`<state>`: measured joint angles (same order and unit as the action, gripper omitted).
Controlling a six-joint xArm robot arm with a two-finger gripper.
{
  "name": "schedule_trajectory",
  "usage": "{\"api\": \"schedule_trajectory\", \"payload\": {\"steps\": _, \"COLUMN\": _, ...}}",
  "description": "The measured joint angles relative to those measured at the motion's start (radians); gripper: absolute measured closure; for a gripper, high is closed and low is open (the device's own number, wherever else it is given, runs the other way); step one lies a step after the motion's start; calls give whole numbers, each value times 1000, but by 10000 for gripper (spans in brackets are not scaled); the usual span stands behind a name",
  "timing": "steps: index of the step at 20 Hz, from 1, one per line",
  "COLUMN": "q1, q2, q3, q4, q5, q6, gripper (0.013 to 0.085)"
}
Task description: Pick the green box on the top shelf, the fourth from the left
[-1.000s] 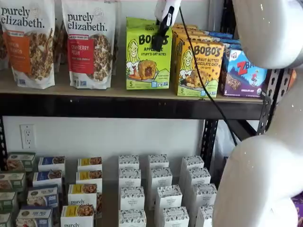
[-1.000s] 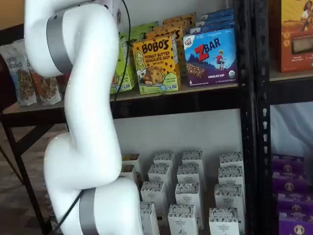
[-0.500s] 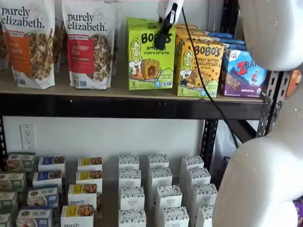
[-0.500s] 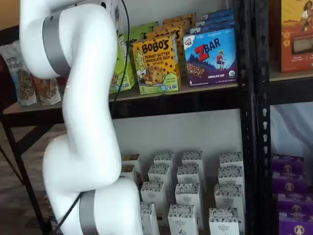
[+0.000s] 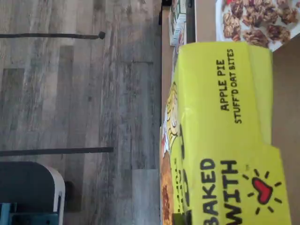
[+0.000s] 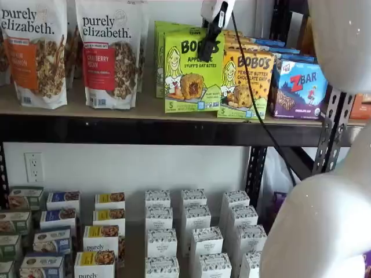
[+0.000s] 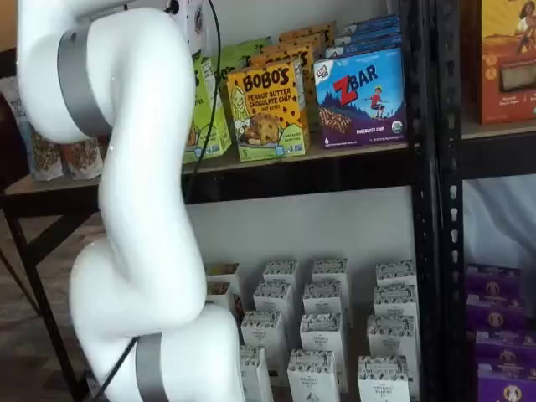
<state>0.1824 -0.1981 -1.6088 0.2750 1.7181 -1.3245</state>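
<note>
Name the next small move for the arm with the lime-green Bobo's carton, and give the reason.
Probably keep drawing the lime-green Bobo's apple pie carton straight out toward the front, then lift it clear. The black-fingered pincer is shut on its top edge, and the carton already stands forward of the identical green one behind it, yet its base is over the tan top shelf board, close beside the yellow-orange Bobo's peanut butter box.

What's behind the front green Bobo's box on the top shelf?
Behind the green box, now pulled forward in the gripper, another identical lime-green carton stands on the top shelf. How many more sit behind that is hidden.
</note>
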Motion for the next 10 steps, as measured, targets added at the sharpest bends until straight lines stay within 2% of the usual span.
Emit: {"api": "schedule_trajectory", "payload": {"steps": 10, "q1": -33, "q2": -80, "q3": 35, "q4": 16, "q5": 44, "q6": -17, "gripper": 730}}
